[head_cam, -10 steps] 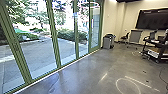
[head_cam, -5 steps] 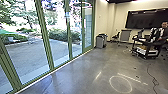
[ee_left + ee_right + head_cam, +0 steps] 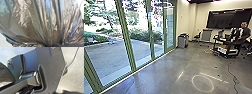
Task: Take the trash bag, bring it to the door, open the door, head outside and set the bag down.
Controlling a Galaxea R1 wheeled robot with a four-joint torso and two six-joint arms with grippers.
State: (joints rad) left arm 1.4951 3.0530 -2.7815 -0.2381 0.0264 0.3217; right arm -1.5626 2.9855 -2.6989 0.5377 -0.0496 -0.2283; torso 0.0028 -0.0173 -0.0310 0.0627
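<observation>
Grey floor (image 3: 166, 72) stretches ahead of you, with tall glass panels in green frames (image 3: 127, 37) running along your left. Through the glass you can see a paved yard (image 3: 106, 55) and bushes (image 3: 142, 35). Near the far end of the panels stands a grey bin (image 3: 183, 41), with a chair (image 3: 197, 36) beyond it. Over on your right a person (image 3: 245, 32) is at a dark cart (image 3: 226, 44), below a wide black screen (image 3: 226, 19) on the pale wall. A dark cable (image 3: 234, 78) trails over the floor, and a ring of light (image 3: 202, 83) lies on it.

Your trash bag (image 3: 37, 25) shows close up in the left wrist view, thin, shiny and see-through, its folds drawing together beside the left gripper (image 3: 65, 45). You cannot tell how far open that gripper is, or how firmly it has the bag. For the right gripper (image 3: 62, 92), you cannot tell either how far open it is or whether it has hold of anything.
</observation>
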